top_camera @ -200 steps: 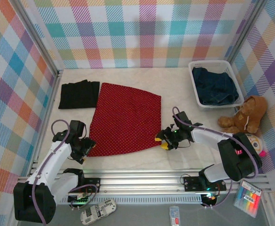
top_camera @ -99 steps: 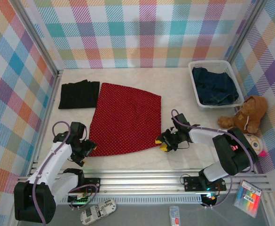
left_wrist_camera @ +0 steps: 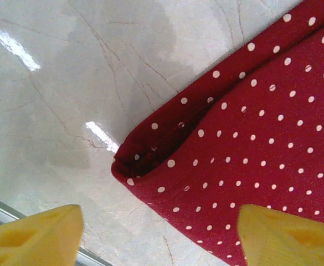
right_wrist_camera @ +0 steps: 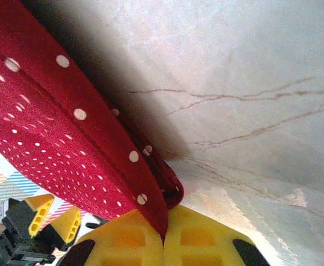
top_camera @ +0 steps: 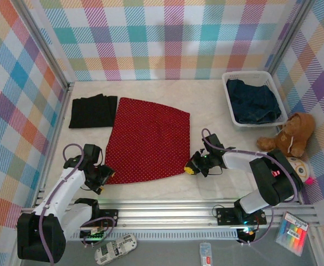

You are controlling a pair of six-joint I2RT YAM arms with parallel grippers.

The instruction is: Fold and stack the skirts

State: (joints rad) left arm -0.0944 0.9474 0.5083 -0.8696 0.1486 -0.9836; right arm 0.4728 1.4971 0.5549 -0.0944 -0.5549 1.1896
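Red dotted skirt (top_camera: pixel 148 138) lies spread flat mid-tabletop (top_camera: pixel 206 100). Right wrist view shows the right end effector (right_wrist_camera: pixel 163 235) clenched on its near hem corner. Left wrist view shows the left end effector (left_wrist_camera: pixel 159 233) released, yellow fingers apart beside the other near corner.

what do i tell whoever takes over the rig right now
Left end effector: open, fingers either side of the near left corner of the red skirt, not gripping it.
Right end effector: shut on that skirt's near right corner.
The red skirt is spread flat mid-table. The black skirt lies folded at the far left, beside it. The dark blue denim sits in the white basket at the far right.
Done: black skirt folded.
Left: grip the left corner, fold the red skirt, stack it on the black one, then do the denim.
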